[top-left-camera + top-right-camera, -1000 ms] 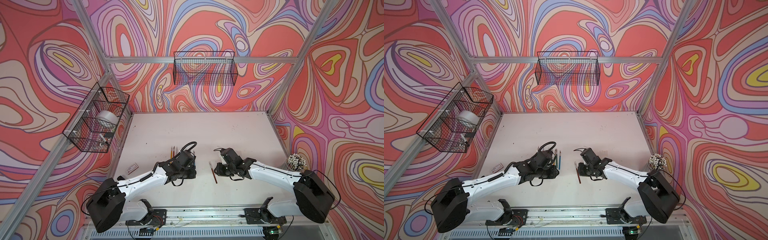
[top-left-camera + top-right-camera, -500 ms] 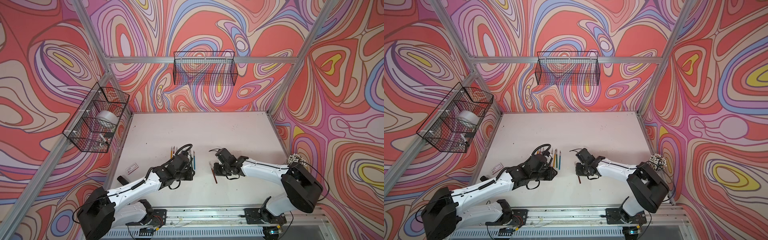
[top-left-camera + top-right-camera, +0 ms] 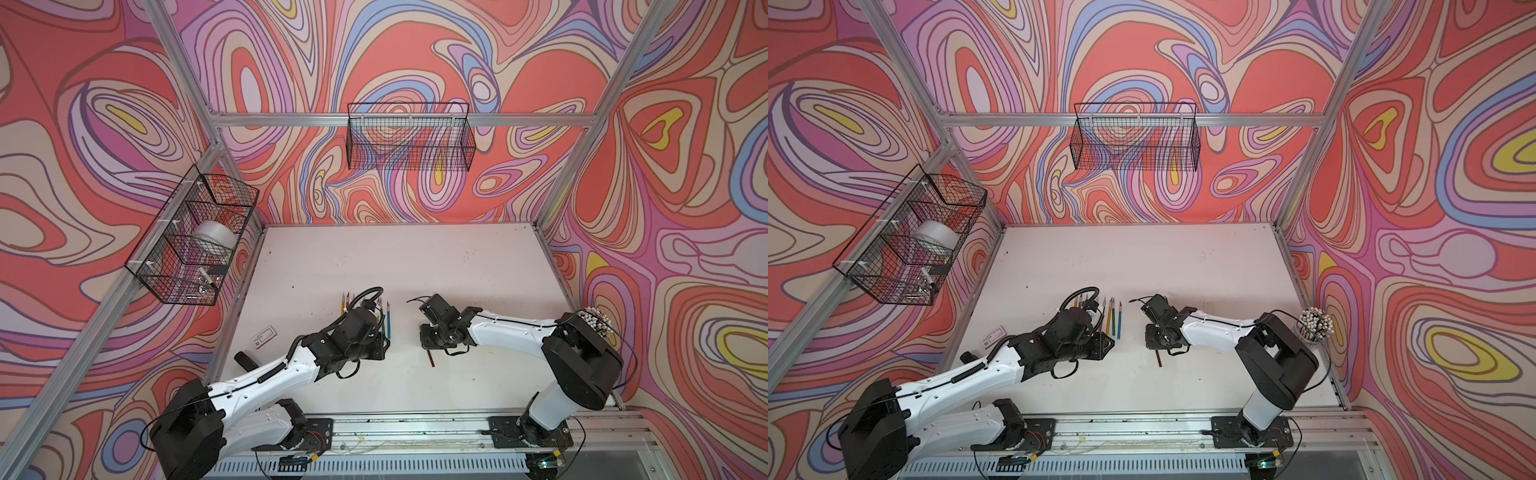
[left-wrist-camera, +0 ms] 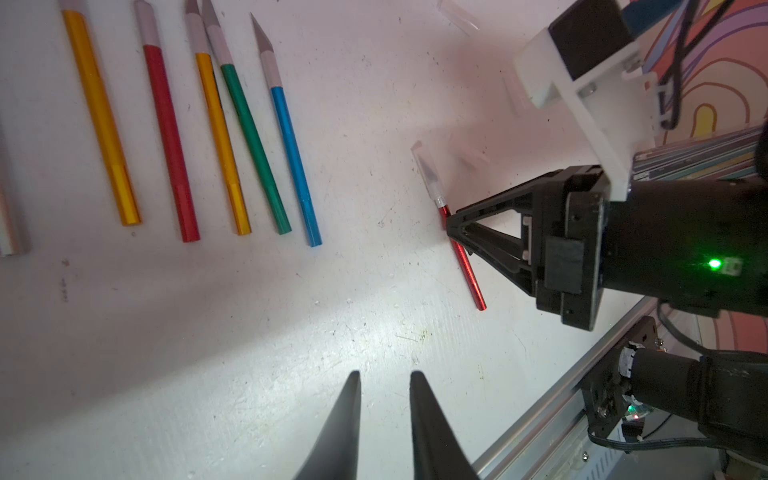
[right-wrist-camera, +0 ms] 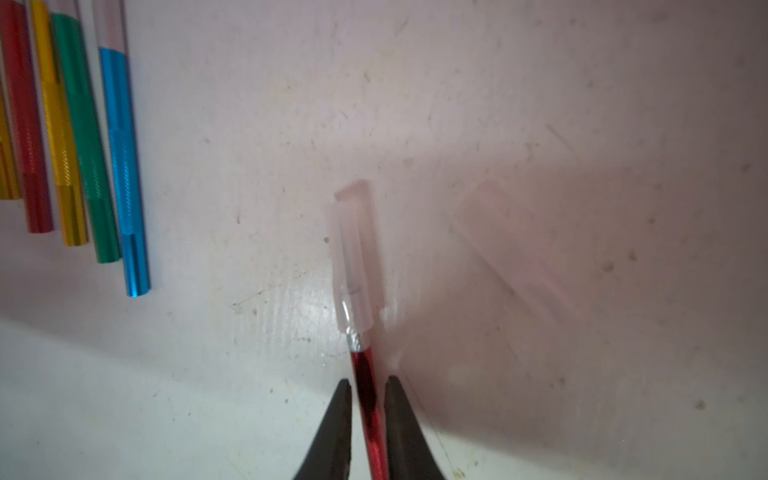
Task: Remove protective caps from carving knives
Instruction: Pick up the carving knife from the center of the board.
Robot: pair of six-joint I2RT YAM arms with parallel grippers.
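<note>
Moved: in a top view, the left arm has hardly moved and the right gripper has settled over the red knife, at 4 o'clock of the bare knives.
Left gripper: left wrist view shows jaws slightly parted, empty.
Red knife: right wrist view shows jaws closing on its handle, cap on (steadying step).
Next: the left gripper pinches the cap and pulls it straight off.

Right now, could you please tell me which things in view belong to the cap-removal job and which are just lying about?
Job: red knife, right gripper astride its handle; its cap, still on; row of uncapped knives; loose cap; left gripper, open and empty.
Lying about: cup of white-tipped sticks; white card; back wire basket; side wire basket with a tape roll.
</note>
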